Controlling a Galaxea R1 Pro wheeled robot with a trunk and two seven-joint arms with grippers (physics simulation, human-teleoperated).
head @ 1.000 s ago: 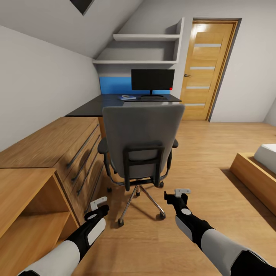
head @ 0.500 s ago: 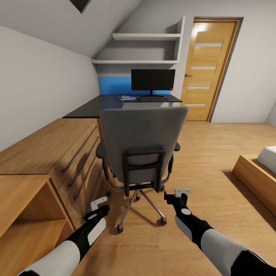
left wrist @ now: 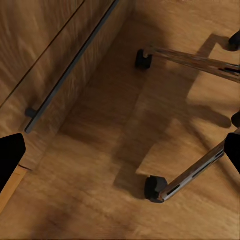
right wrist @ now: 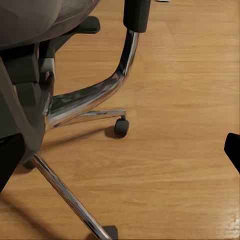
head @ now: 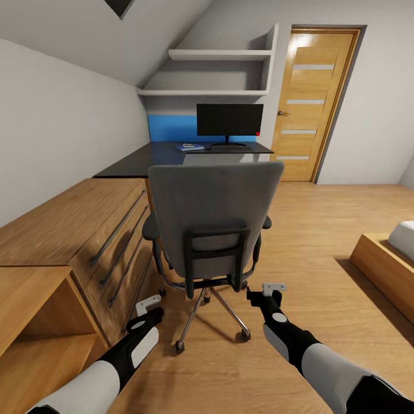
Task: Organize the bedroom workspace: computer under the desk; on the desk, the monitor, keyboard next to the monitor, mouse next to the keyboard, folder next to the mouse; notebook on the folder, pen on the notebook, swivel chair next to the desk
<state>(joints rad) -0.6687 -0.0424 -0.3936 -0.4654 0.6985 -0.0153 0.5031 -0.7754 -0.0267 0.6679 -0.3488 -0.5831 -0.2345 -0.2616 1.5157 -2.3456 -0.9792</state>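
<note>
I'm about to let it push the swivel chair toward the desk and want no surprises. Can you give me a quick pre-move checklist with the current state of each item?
1. Swivel chair directly ahead, its back toward the robot: ok.
2. Left gripper free, nothing between its fingers: ok.
3. Right gripper free and apart from the chair: ok.
4. Chair clear of the wooden drawer chest: ok, though a castor sits close to its front.
5. Monitor on the desk: ok.
6. Folder off the seat: cannot tell, the backrest hides the seat.
</note>
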